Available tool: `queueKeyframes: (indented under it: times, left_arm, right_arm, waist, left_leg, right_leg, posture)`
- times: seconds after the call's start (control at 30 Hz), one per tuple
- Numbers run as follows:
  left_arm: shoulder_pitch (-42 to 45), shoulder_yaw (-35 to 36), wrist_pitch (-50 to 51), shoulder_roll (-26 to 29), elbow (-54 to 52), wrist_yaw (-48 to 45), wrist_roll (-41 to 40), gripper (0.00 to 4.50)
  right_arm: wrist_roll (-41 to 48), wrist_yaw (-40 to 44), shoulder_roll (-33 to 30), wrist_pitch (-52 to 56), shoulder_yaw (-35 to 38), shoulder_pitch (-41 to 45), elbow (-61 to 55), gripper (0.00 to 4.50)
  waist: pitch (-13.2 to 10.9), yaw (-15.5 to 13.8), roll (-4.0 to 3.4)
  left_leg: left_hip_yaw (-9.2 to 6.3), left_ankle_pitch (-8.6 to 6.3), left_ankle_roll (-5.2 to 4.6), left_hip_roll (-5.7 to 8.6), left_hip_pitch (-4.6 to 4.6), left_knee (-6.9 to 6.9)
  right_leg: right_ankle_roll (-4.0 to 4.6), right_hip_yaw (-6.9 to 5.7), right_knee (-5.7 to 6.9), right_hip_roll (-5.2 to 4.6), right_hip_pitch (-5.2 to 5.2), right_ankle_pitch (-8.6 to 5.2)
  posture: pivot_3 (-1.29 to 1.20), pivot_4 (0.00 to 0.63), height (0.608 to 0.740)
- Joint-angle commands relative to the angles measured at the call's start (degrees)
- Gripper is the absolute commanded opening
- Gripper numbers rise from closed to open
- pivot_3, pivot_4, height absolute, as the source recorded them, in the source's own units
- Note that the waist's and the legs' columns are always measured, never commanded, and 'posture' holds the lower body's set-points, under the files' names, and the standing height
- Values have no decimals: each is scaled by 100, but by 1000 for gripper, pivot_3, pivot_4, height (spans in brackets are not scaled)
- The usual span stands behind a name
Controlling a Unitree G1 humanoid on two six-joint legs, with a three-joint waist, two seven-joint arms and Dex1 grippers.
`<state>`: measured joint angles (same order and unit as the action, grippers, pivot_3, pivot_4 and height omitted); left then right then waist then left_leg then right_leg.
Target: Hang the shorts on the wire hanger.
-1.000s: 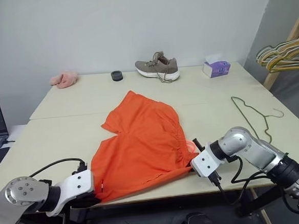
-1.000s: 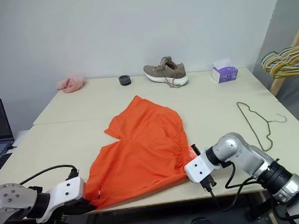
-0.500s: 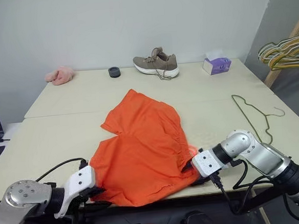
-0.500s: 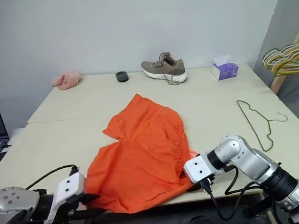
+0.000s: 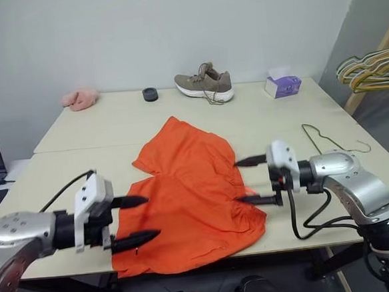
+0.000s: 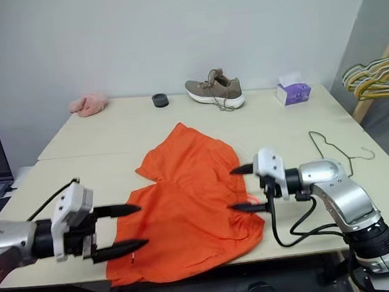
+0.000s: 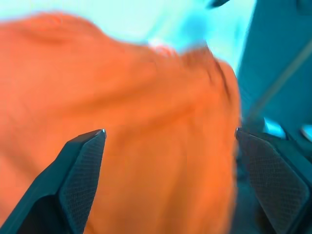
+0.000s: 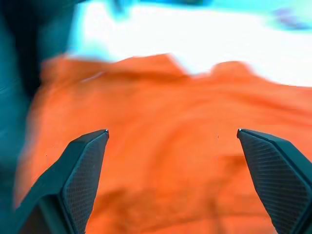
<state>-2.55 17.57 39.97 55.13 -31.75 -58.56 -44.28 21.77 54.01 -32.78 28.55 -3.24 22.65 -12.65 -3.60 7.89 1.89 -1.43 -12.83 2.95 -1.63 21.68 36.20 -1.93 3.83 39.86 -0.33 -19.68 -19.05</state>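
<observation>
Shorts [image 5: 188,200], orange and limp on the near half of the table [image 5: 80,130], look light and floppy, best pinched at the gathered waistband, while the stiff wire hanger [image 5: 328,151] lies well apart toward the right edge, seen from the head views, and both wrist views look between wide, empty jaws onto blurred orange cloth

the left gripper [image 5: 138,220] is held at the near left, its two black fingers spread wide and pointed toward the right. the right gripper [image 5: 246,180] is held at the near right, fingers likewise spread wide and pointed left. nothing is gripped by either; both forearms are raised and angled inward.
</observation>
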Motion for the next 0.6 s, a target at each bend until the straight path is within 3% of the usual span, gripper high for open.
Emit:
queueKeyframes:
  times: [0.03, 0.13, 0.27, 0.4, 0.6]
  left_arm:
    - [658, -440, 91, -245, -132, 342, -110, 4490]
    - [1400, -897, 133, -606, 65, 559, -41, 4490]
    - [1990, -1273, 99, -819, 401, 424, 34, 4490]
    - [2429, -1630, -121, -849, 785, 167, 355, 4490]
    - [2758, -1893, -373, -923, 1124, -120, 683, 4490]
  right_arm:
    - [-71, -1384, 305, 244, 945, -108, 240, 4500]
    - [-482, -2505, 470, 77, 1590, -343, 686, 4500]
    - [-843, -3327, 525, -27, 1950, -660, 941, 4500]
    - [-1226, -3906, 421, -230, 2120, -809, 1465, 4500]
    - [-1421, -3957, 212, -208, 2019, -652, 2313, 4500]
  waist:
    - [2, 11, 3]
    - [5, 17, 8]
    - [13, 140, -8]
    - [15, 358, -13]
    - [20, 689, -21]
  left_leg:
    - [3, 0, 0, 1, 2, 0]
    - [7, 0, 0, 2, 18, -1]
    - [18, -1, -1, 7, 32, -6]
    - [19, -1, 0, 8, 33, -9]
    - [25, -1, 0, 9, 23, -7]
  right_leg:
    - [-2, 5, -2, 0, -1, 1]
    - [-6, 10, -11, 2, -10, 4]
    - [9, 24, -16, 10, -32, 16]
    - [-8, 24, -13, 30, -37, 6]
    - [-8, 31, 0, 33, -35, 6]
  posture:
    - [-178, 0, 740]
    - [-199, 0, 740]
    - [-228, 0, 740]
    - [-247, 0, 740]
    - [-256, 0, 740]
